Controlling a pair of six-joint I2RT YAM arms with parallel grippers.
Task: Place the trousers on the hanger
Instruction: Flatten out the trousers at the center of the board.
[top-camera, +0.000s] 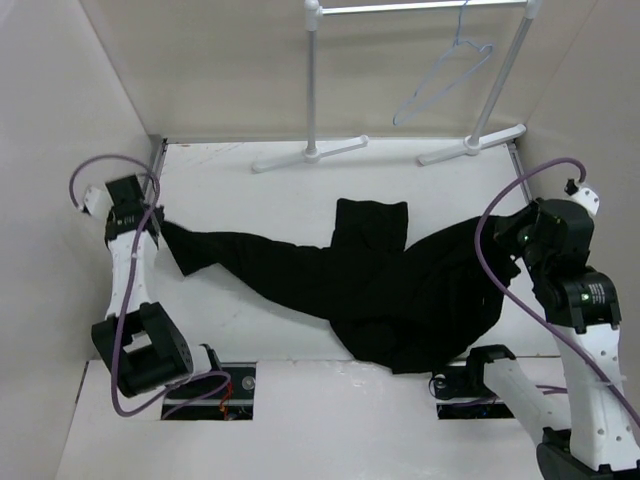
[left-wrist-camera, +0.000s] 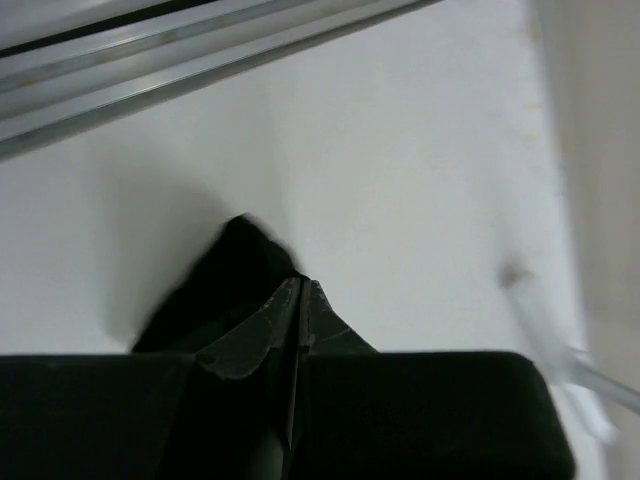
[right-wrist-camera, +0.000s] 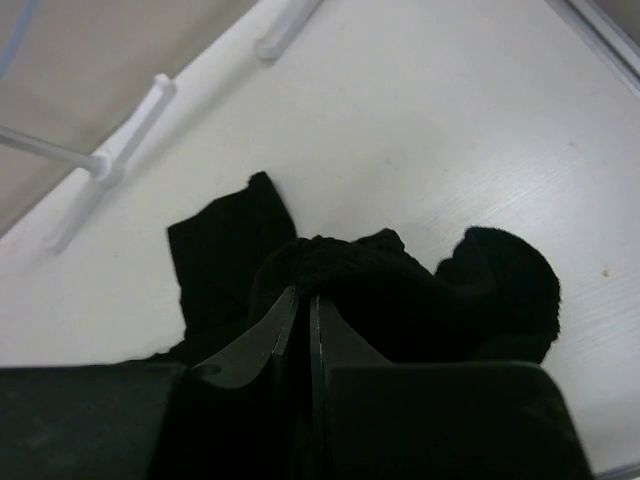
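**Top view:** The trousers sprawl across the middle of the white tabletop. One leg stretches to the left gripper at the frame's left edge, and the bunched bulk reaches the right gripper at the right. The hanger hangs on the rail stand at upper right, well apart from the cloth. Walls crowd both arms, so the open room is up the middle. You should raise both ends evenly.

**Left wrist view:** At centre, the left gripper is pinched together on a fold of the trousers. A metal track marks the tabletop's edge at upper left.

**Right wrist view:** The right gripper is clamped on a bunched ridge of the trousers. The stand's feet sit at upper left, so lift clear before you approach.
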